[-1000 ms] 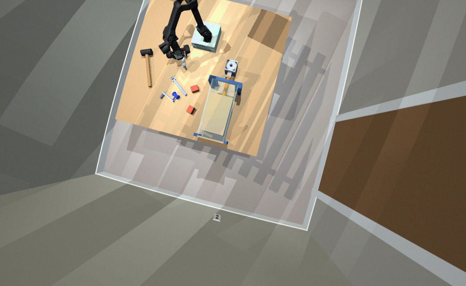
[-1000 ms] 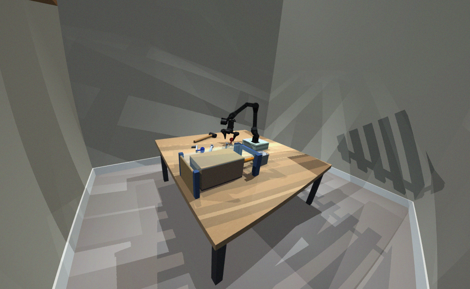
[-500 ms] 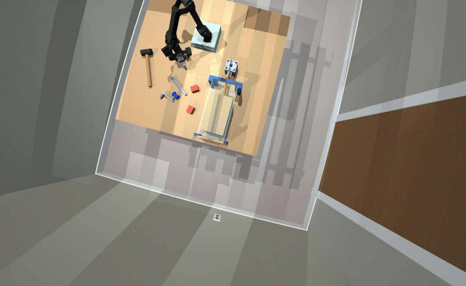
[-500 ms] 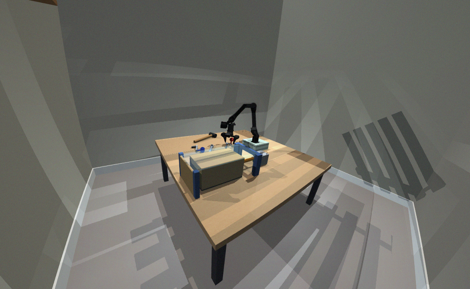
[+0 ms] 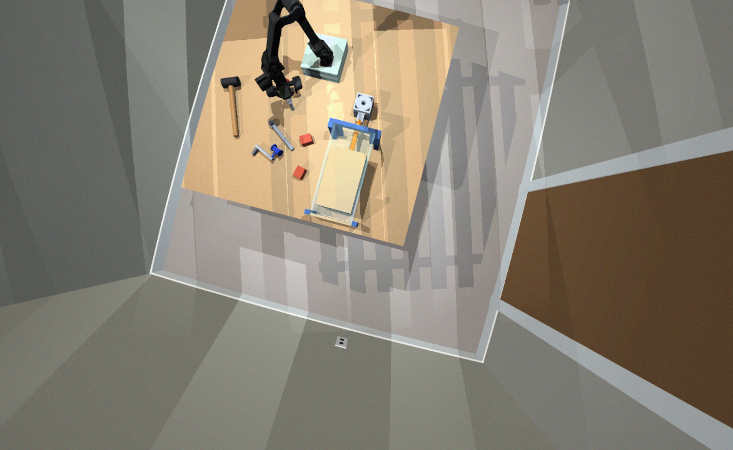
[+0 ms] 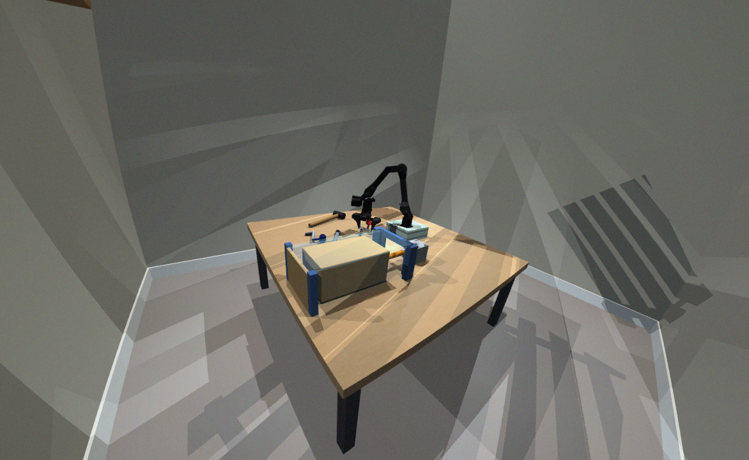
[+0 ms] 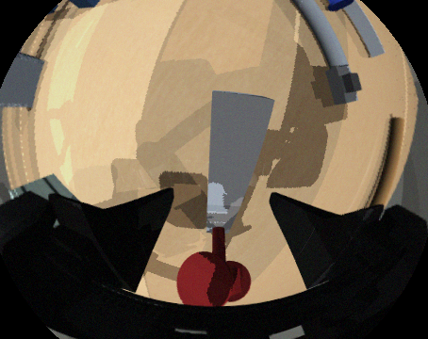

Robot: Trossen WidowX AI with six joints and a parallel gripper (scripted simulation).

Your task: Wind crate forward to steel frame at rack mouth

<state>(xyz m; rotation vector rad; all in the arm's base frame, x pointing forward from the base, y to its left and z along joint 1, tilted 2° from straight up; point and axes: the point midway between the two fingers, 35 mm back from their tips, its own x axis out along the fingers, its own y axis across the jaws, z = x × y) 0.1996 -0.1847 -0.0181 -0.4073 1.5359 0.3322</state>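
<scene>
Matte black jointed arm [image 5: 272,42], slim links, pale teal base block [image 5: 339,62] — black hand [image 7: 217,220], pointed fingers

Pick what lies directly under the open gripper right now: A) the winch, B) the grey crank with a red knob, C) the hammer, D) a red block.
B: in the wrist view the grey crank with a red knob lies on the bench between the fingers of the open gripper, not yet gripped.

hammer [image 5: 233,106], two red blocks [image 5: 306,139]
</scene>
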